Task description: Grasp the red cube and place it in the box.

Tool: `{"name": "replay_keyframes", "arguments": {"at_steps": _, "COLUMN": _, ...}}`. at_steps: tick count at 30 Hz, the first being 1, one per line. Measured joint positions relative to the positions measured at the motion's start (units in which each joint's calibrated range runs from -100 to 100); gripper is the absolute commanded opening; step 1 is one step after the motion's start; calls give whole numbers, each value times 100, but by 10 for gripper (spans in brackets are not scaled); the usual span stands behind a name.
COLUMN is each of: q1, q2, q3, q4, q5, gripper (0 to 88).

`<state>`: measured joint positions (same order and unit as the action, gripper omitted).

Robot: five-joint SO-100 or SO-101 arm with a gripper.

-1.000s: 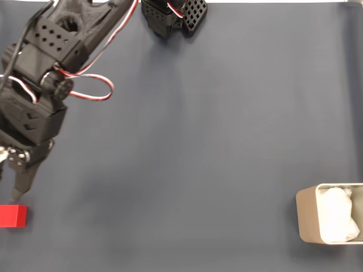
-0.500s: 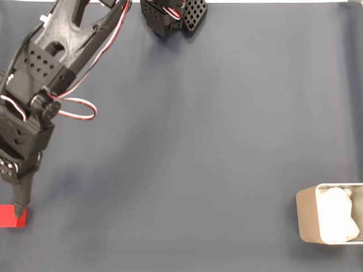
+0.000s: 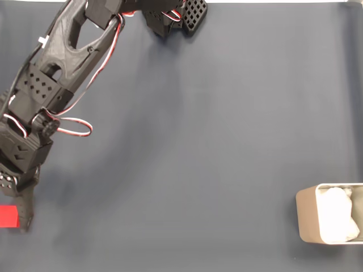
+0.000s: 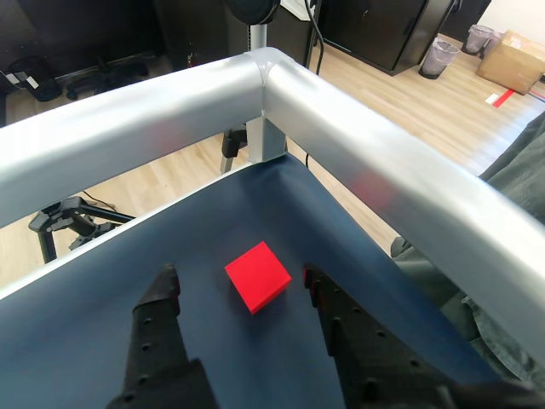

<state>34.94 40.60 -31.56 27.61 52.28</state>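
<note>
Red cube [image 4: 257, 276] lies on the dark blue table cover [image 4: 102, 264], close to the corner where two silver rails [image 4: 358, 162] meet. In the wrist view it sits between the two black fingers [image 4: 162, 298] of the gripper [image 4: 240, 283], which are spread wider than the cube and do not touch it; it is tilted a little relative to them, nearer the right finger. In the fixed view the cube [image 3: 8, 216] is at the far left edge, partly cut off by the frame, with the gripper's tip [image 3: 24, 218] just beside its right side. The black arm [image 3: 62, 68] reaches down from the top of that view, a red and white cable [image 3: 71, 127] looping at its wrist. The beige box [image 3: 303, 218] stands well apart at the lower right edge of the fixed view, with white soft lining [image 3: 337, 215] inside.
</note>
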Motion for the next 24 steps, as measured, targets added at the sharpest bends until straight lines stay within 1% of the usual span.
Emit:
{"name": "replay_keyframes", "arguments": {"at_steps": 13, "q1": 67, "q2": 669, "q3": -344, "q4": -326, "q5": 0, "gripper": 389}}
{"name": "replay_keyframes", "arguments": {"at_steps": 24, "q1": 119, "q2": 1138, "q3": -389, "q4": -724, "q5": 127, "gripper": 411}}
